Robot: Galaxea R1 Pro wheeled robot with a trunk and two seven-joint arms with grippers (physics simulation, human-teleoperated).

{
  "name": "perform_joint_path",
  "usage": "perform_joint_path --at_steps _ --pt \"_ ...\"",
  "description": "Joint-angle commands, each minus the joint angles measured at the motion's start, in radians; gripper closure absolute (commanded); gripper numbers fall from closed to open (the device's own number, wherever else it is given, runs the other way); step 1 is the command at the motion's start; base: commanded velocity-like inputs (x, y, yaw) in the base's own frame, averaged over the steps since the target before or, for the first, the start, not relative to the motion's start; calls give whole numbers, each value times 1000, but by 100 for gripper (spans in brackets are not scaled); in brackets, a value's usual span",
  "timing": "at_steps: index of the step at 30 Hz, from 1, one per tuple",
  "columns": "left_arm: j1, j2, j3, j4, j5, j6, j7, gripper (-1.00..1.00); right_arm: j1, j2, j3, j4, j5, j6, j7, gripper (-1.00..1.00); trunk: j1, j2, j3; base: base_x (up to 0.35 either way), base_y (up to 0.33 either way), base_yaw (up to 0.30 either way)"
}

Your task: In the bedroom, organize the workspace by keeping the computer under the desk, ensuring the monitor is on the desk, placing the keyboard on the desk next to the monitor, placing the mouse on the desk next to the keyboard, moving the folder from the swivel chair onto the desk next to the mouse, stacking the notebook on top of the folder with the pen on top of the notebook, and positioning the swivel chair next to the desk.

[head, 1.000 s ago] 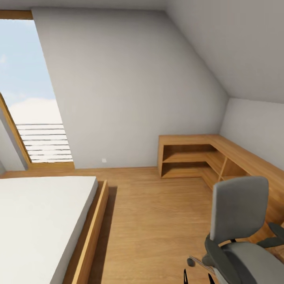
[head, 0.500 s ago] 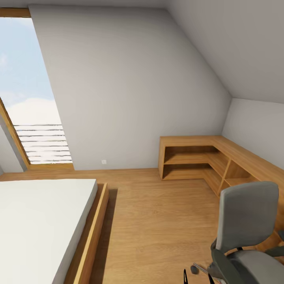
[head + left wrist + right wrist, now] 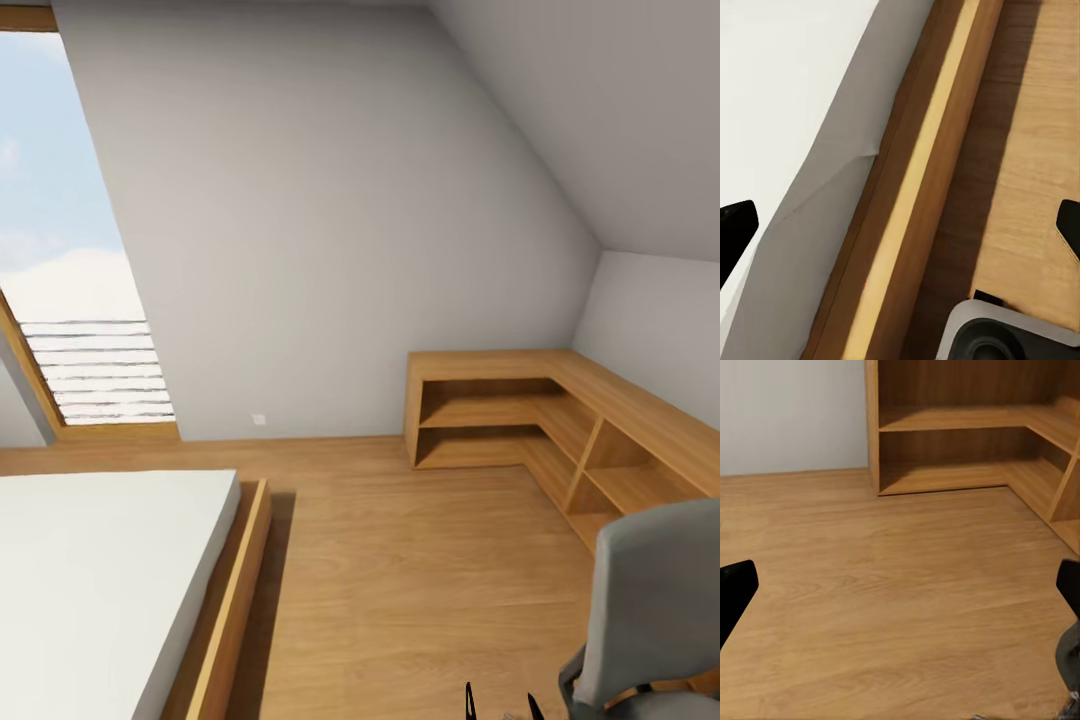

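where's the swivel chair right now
The grey fabric swivel chair sits at the head view's lower right corner, on the wood plank floor before the low wooden corner shelving.

Both grippers hang with nothing in them. The left gripper (image 3: 900, 225) has its black fingertips (image 3: 735, 225) spread wide, one at each edge of the left wrist view. The right gripper (image 3: 900, 585) is parted just as wide. In the head view two dark finger tips (image 3: 468, 700) poke up beside the swivel chair (image 3: 655, 590).
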Motion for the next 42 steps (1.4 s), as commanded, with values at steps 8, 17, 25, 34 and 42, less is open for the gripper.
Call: perform_joint_path --at_steps 8,17,25,34,42 --pt "0 0 -9 -2 7 -1 5 -100 -1 0 9 1 -8 -3 -2 -100 1 -1 -1 328 0 0" --pt "0 0 -9 -2 7 -1 4 -100 -1 0 9 1 -8 -3 -1 -100 1 -1 -1 328 0 0" --pt "0 0 -9 -2 7 -1 4 -100 -1 0 9 1 -8 -3 -1 -100 1 -1 -1 329 0 0" --pt "0 0 -9 -2 7 -1 4 -100 -1 0 9 1 -7 -3 -1 -100 1 -1 -1 330 0 0" --pt "0 0 -9 -2 7 -1 4 -100 -1 0 9 1 -7 -3 -1 -100 1 -1 -1 330 0 0"
